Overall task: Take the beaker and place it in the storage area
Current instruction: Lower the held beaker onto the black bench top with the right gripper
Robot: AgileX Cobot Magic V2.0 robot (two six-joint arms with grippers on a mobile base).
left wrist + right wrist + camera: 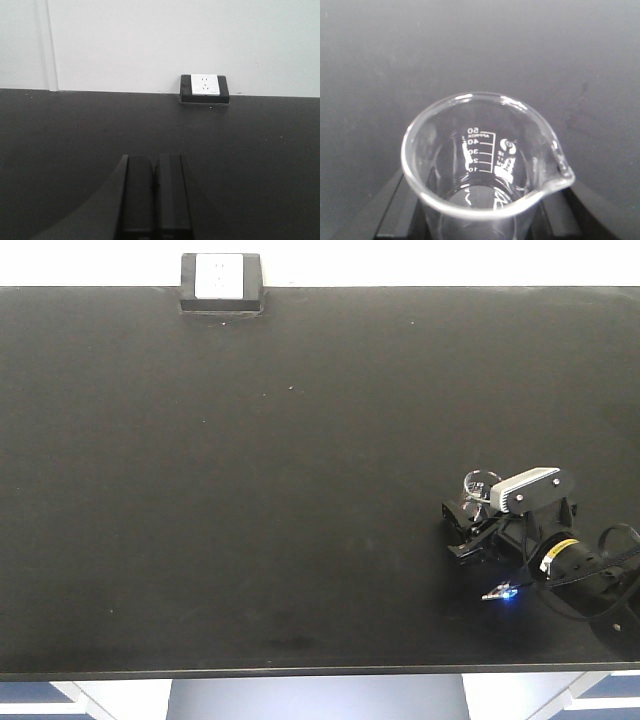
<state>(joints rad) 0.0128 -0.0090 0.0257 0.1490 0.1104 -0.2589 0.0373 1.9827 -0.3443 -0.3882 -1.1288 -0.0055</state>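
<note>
With the jaws of my right gripper (472,512) clamped on the beaker (485,165) over the storage area table (250,490) and the left gripper (154,195) shut empty, I judged only set-down and release remained.

A black socket box (220,283) with a white outlet face stands against the pale wall (150,40). Blue cabinet fronts (25,692) and grey floor (315,700) line the front view's bottom edge.
</note>
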